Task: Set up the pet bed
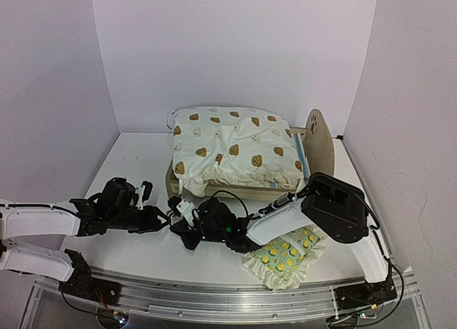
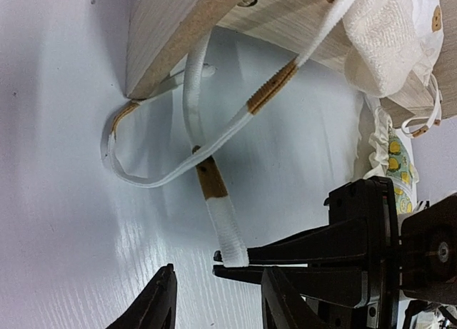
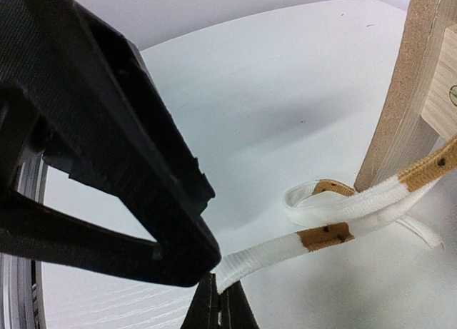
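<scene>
Most of the pet bed (image 1: 320,140) is buried under the puffy bear-print cushion (image 1: 228,147). Only its rounded headboard with the paw cutout, at the bed's 3 o'clock end, and a strip of pale front rail show. The bed stands toward 12 o'clock on the white table (image 1: 136,158). The ruffled lemon-print pillow (image 1: 289,252), at the bed's 5 o'clock, is half covered by the right arm (image 1: 335,215). At the bed's 7 o'clock the right gripper (image 3: 218,304) is clamped on the end of a flat woven white tie (image 3: 321,235) (brown stitched patches along it). The tie loops beside the frame's raw-edged wooden corner. The left gripper (image 2: 218,279) stands spread, grasping nothing.
</scene>
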Controlling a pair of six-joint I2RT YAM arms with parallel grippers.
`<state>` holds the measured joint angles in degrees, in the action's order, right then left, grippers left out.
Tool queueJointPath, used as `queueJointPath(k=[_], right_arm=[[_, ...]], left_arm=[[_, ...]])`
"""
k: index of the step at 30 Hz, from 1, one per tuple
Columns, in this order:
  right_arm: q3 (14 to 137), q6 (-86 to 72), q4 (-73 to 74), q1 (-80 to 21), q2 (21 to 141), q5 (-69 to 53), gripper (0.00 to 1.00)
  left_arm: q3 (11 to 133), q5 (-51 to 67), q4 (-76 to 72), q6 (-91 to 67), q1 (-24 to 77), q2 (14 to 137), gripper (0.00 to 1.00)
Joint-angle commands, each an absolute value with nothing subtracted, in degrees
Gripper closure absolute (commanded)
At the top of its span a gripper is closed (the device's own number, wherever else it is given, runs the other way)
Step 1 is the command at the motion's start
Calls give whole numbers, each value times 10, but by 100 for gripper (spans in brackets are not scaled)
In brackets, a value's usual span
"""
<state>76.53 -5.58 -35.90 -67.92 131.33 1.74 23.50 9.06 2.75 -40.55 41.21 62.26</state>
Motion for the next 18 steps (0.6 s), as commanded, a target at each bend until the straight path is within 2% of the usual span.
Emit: queueJointPath(k=[1,7,12,16,18], right_arm=[[770,-51,-367,-681,1289,17,100],[766,-56,-367,-680,1287,10,100],[768,-58,-370,-680,1290,9,100],[768,-57,-374,-680,1291,12,100],[767,-55,-375,-680,1290,13,100]], left_arm=[[223,126,-47,-410,413,643,59],[223,128,-83,-413,413,668,65],[222,148,-107,-416,415,695,75],[230,141,-93,-421,423,706,77],[231,139,-91,-422,424,705,83]])
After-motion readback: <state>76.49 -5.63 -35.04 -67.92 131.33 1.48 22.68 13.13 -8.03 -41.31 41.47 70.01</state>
